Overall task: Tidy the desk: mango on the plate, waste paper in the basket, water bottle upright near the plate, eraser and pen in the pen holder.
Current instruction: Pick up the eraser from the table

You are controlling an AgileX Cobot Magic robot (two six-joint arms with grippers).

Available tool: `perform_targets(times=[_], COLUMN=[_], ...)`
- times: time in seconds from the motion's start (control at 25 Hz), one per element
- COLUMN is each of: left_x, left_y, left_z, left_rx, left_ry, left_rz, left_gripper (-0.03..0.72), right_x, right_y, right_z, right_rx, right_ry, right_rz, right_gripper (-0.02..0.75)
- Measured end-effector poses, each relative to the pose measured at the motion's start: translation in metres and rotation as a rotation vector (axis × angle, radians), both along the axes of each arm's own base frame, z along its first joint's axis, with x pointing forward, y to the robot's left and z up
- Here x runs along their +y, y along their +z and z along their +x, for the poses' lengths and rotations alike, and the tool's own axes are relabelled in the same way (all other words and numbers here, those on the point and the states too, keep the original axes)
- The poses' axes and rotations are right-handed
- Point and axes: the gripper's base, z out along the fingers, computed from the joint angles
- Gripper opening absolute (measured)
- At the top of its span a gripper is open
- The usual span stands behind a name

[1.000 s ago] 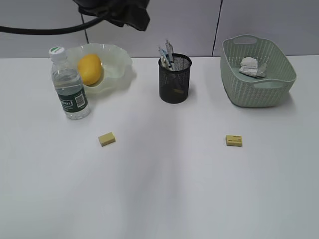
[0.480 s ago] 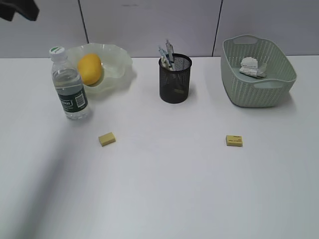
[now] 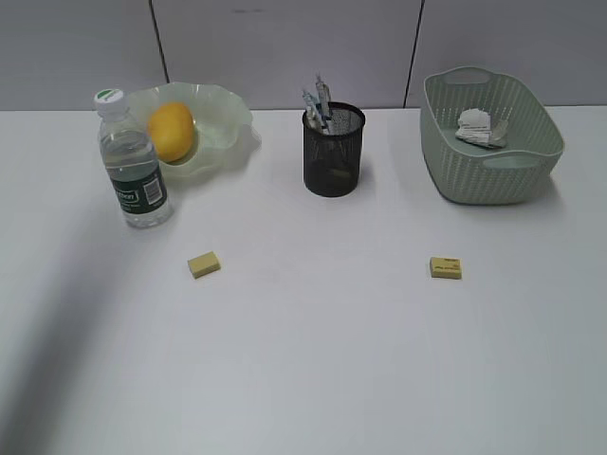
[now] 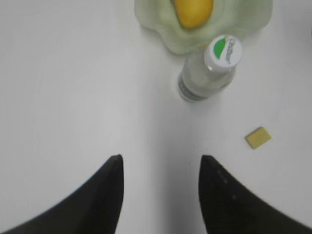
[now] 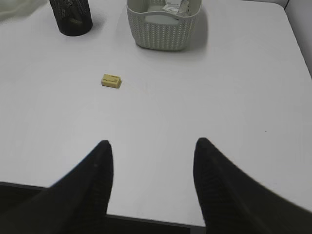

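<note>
The mango [image 3: 171, 131] lies in the wavy pale-green plate [image 3: 224, 128] at back left. The water bottle [image 3: 132, 161] stands upright just in front of the plate. The black mesh pen holder [image 3: 333, 150] holds pens [image 3: 317, 100]. The waste paper [image 3: 481, 127] lies in the green basket [image 3: 493, 171]. One yellow eraser [image 3: 203, 264] lies left of centre, another eraser [image 3: 446, 267] lies right. My left gripper [image 4: 161, 163] is open and empty above bare desk, short of the bottle [image 4: 209, 68]. My right gripper [image 5: 153, 146] is open and empty near the desk's front edge.
The white desk [image 3: 322, 360] runs to a grey wall at the back. In the right wrist view the desk's front edge [image 5: 146, 219] and right edge [image 5: 300, 44] show. Neither arm shows in the exterior view.
The dark arm at the top of the exterior view has swung left and left the picture. The things on the desk have not moved.
</note>
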Motion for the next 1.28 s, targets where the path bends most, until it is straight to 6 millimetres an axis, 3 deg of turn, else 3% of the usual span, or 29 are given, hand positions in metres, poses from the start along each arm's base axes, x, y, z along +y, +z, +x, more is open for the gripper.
perform_targets(times=[0.16, 0.48, 0.64, 0.84, 1.08, 1.28], left_x=[0.004, 0.016, 0.022, 0.028, 0.034, 0.037], left_y=[-0.001, -0.01, -0.014, -0.036, -0.061, -0.073], left_z=[-0.028, -0.14, -0.198, -0.254, -0.297, -0.32], left_rx=[0.01, -0.072, -0.207, -0.363, -0.505, -0.605], left_ry=[0.004, 0.02, 0.024, 0.026, 0.029, 0.031], left_rz=[0.004, -0.021, -0.033, -0.05, -0.055, -0.059], left_gripper=[0.385, 0.385, 0.385, 0.385, 0.385, 0.385], right_x=[0.0, 0.0, 0.0, 0.0, 0.0, 0.0], right_y=[0.0, 0.0, 0.0, 0.0, 0.0, 0.0], right_z=[0.0, 0.0, 0.0, 0.0, 0.0, 0.0], right_rx=[0.0, 0.0, 0.0, 0.0, 0.0, 0.0], right_ry=[0.0, 0.0, 0.0, 0.0, 0.0, 0.0], right_rz=[0.0, 0.0, 0.0, 0.0, 0.0, 0.0], right_gripper=[0.426, 0.426, 0.426, 0.426, 0.426, 0.426])
